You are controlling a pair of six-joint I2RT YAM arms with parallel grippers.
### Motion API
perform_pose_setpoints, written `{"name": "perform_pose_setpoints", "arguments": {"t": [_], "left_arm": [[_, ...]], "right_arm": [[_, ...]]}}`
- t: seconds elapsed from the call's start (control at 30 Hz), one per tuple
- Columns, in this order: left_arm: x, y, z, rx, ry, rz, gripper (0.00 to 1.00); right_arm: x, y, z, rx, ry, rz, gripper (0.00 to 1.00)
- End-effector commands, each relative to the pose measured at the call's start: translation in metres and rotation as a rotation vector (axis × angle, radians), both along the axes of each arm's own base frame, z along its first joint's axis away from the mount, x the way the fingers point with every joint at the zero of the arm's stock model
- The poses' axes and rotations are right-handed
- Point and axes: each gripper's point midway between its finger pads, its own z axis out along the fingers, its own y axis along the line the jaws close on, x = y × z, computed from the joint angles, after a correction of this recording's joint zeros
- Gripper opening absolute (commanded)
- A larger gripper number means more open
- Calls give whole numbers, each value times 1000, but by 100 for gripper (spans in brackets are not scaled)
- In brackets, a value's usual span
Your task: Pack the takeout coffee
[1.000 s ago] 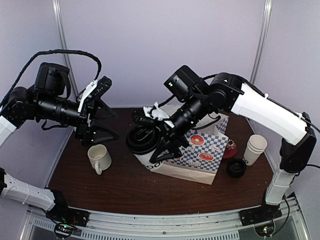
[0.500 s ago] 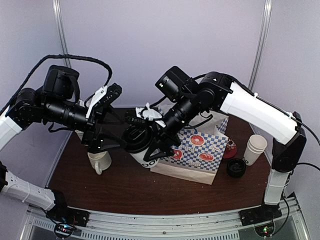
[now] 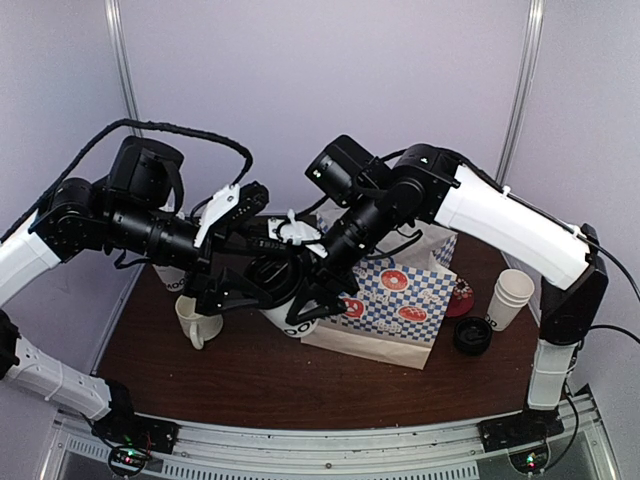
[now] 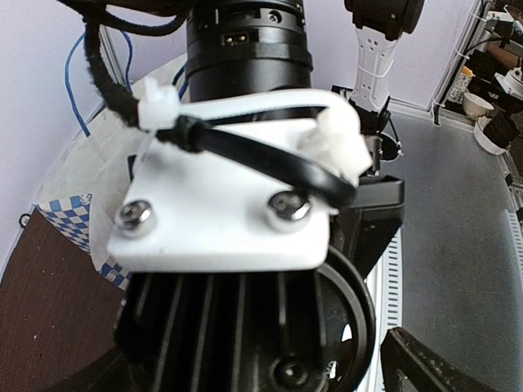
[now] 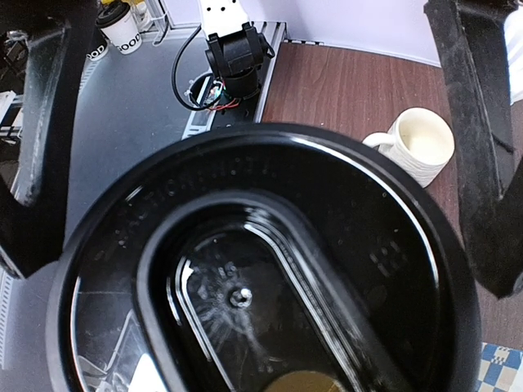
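Observation:
My right gripper (image 3: 305, 285) is shut on a takeout coffee cup (image 3: 298, 322), white with black lettering. It holds the cup tilted above the table, and the cup's black lid (image 3: 272, 275) points left. The lid fills the right wrist view (image 5: 270, 278) between the right gripper's own fingers. My left gripper (image 3: 258, 250) is open, and its fingers (image 5: 37, 139) straddle the lid without closing on it. The left wrist view shows the lid's rim (image 4: 365, 327) under the right wrist's white plate (image 4: 229, 212). A second lettered white cup (image 3: 166, 280) shows partly behind the left arm.
A cream ceramic mug (image 3: 196, 318) stands under the left gripper. A paper bag with a blue check pattern (image 3: 395, 310) lies behind the held cup. A stack of white cups (image 3: 510, 296) and a loose black lid (image 3: 472, 336) are at the right.
My left gripper has moved right, from apart to straddling the lid. My right gripper has shifted the cup slightly left and down towards it.

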Motion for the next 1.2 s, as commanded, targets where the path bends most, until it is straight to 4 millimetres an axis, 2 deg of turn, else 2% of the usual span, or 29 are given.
{"name": "perform_pose_setpoints", "arguments": {"t": [0.0,0.23,0.6,0.77,1.03,1.17], "left_arm": [[7,-5,-1,0,-48,10,97],[18,-7,-10,40,-63,45,91],[11,-10,-11,34,-40,7,81],[12,-4,-3,20,-69,28,79],[12,2,-3,23,-86,40,77],[14,4,-4,28,-102,50,77]], "right_arm": [[-1,3,6,9,-14,-5,79],[-4,2,7,8,-6,1,78],[-1,1,6,5,-23,-12,79],[0,1,9,11,-31,-18,84],[1,3,6,9,-29,-22,86],[1,3,8,11,-27,-24,93]]}}
